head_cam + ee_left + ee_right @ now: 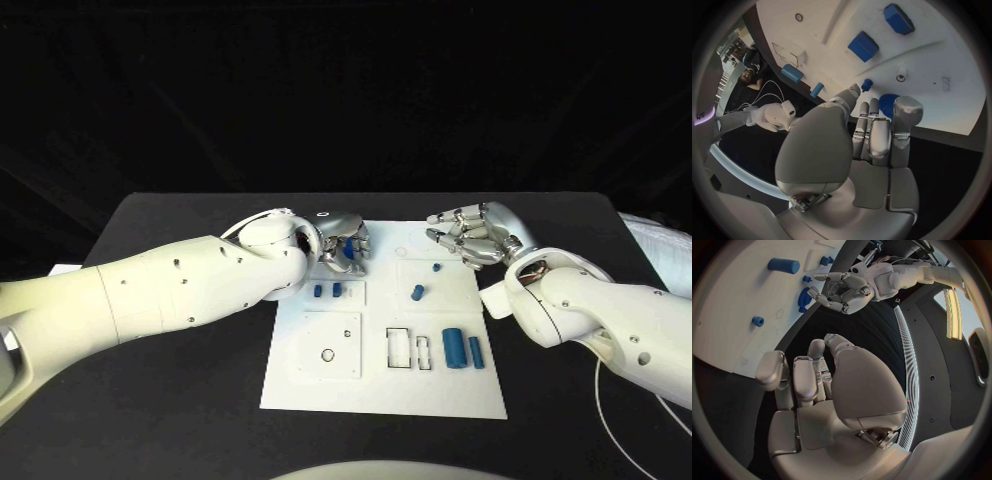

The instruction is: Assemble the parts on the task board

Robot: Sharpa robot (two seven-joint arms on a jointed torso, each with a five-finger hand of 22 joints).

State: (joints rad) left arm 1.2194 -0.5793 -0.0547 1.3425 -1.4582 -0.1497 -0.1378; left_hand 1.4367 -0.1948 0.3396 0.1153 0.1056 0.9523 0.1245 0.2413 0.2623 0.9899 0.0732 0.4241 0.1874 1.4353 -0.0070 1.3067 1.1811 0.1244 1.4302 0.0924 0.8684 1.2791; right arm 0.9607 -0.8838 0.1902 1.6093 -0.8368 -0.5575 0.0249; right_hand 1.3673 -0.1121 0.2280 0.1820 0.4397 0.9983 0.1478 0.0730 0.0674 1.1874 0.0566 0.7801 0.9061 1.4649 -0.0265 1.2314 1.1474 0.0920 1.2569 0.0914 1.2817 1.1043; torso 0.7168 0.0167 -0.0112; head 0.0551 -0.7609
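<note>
**Both hands hovering at the far edge of the task board**

The white task board (382, 385) is lying in the middle of the black table (173, 420), its near edge close to the table's near edge. Nearest on the board, toward its right edge, two blue cylinders are lying side by side: a thick one (453, 347) and a thinner one (475, 350), just beside two empty rectangular outlines. Farther in, two small blue blocks (327, 291) are sitting near the board's left edge, and a short blue peg (418, 293) is standing upright near the board's middle. A smaller blue peg (436, 267) is standing beyond it.

At the board's far left corner, the left hand (343, 246) is hanging over the board with its fingers curled down and partly apart; whether they are touching a round blue part (887, 104) just beneath them cannot be told. At the far right corner, the right hand (470, 236) is hovering with its fingers curled inward and holding nothing.
</note>
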